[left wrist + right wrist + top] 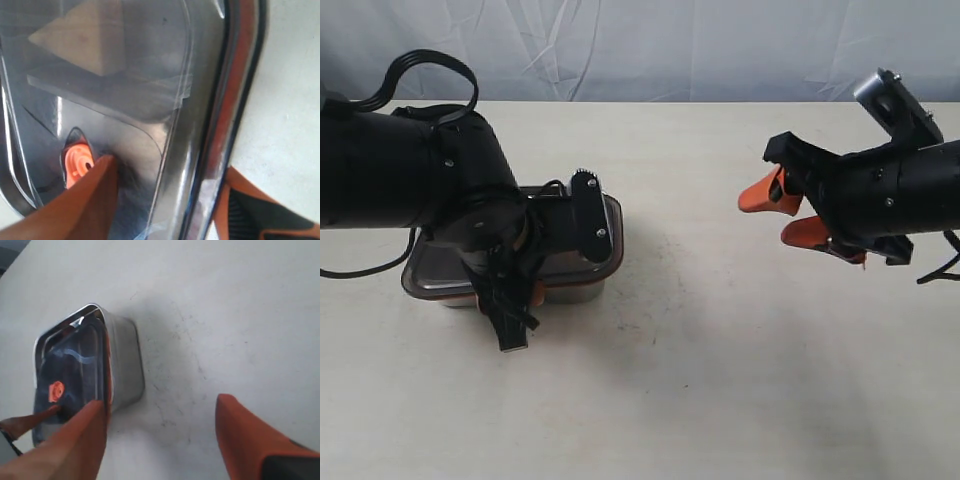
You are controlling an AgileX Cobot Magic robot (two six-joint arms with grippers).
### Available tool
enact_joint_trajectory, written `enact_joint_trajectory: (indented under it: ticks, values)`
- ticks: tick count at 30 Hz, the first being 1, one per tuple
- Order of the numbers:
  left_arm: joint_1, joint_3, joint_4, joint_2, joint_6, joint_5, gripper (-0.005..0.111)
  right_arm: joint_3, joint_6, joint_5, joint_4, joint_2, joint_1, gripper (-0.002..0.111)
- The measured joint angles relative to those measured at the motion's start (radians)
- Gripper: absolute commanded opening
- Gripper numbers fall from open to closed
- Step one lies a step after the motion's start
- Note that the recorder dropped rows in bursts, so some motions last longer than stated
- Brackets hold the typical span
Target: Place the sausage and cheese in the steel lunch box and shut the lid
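smoky lid (432,264) sits on steel lunch box (576,293).

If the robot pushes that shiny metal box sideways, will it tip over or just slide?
Probably slide: the steel lunch box looks low and wide, sitting flat on the smooth table. Its shiny rounded sides likely feel slippery to grip.

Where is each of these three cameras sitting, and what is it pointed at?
Exterior: off the robot, looking down on the table; shows left arm and right arm.
Left wrist: close over the lid, an orange finger beside its valve.
Right wrist: above the table, facing the steel lunch box; two spread fingers show.
Shared: both wrist views show the valve.
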Motion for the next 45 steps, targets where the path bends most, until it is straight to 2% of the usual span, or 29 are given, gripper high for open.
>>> enact_joint_trajectory:
  ticks: [1,6,32,45]
  values:
    - [0.000,0.000,-0.002,0.000,0.000,0.008,0.051,0.000,-0.056,0.003,0.115,0.034,0.000,0.061]
    - [0.000,0.000,-0.011,0.000,0.002,0.030,0.051,0.000,-0.218,0.074,0.320,0.161,0.000,0.061]
    - [0.000,-0.004,-0.088,-0.043,0.004,0.140,0.051,0.000,-0.303,0.132,0.370,0.191,0.000,0.061]
    - [0.000,-0.010,0.035,-0.043,-0.037,0.117,0.051,0.000,-0.341,0.154,0.371,0.191,0.000,0.059]
